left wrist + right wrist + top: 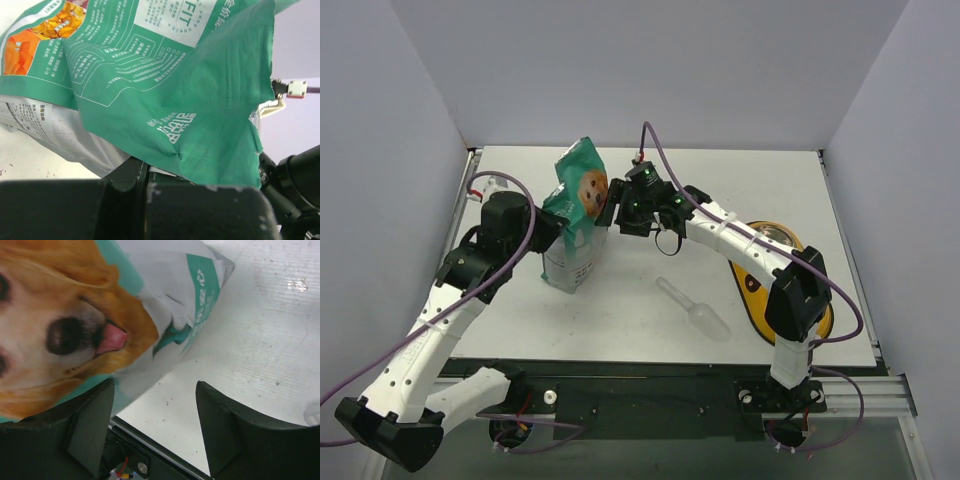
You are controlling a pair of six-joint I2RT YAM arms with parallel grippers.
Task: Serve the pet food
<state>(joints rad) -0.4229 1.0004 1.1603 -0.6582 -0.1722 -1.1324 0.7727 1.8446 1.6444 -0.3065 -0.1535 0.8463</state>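
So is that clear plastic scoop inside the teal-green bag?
No, the clear plastic scoop lies on the white table, apart from the teal-green bag.

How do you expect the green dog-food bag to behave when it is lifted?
Probably floppy: the top of the bag is creased and folded over. It looks tall for its footprint, so it may tip. Its smooth printed film could slip.

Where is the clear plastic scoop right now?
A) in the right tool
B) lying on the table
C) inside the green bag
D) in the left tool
B: the scoop lies loose on the table, with nothing gripping it.
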